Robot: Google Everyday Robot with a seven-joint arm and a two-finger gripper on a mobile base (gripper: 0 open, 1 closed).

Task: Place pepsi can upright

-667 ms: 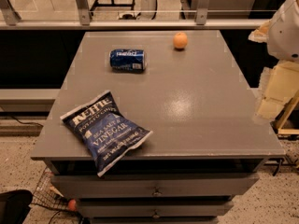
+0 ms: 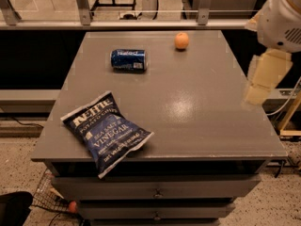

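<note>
The pepsi can is dark blue with a white label patch. It lies on its side at the back left of the grey table, its long axis running left to right. My gripper hangs at the table's right edge, well to the right of the can and a little nearer than it. It holds nothing that I can see. The white arm housing sits above it at the upper right.
An orange sits at the back of the table, right of the can. A dark-blue Kettle chip bag lies flat at the front left, overhanging the front edge. Drawers are below the tabletop. A rail runs behind the table.
My arm and gripper have shifted a little to the left and up, closer to the table's right edge. The can, orange and bag have not moved.
</note>
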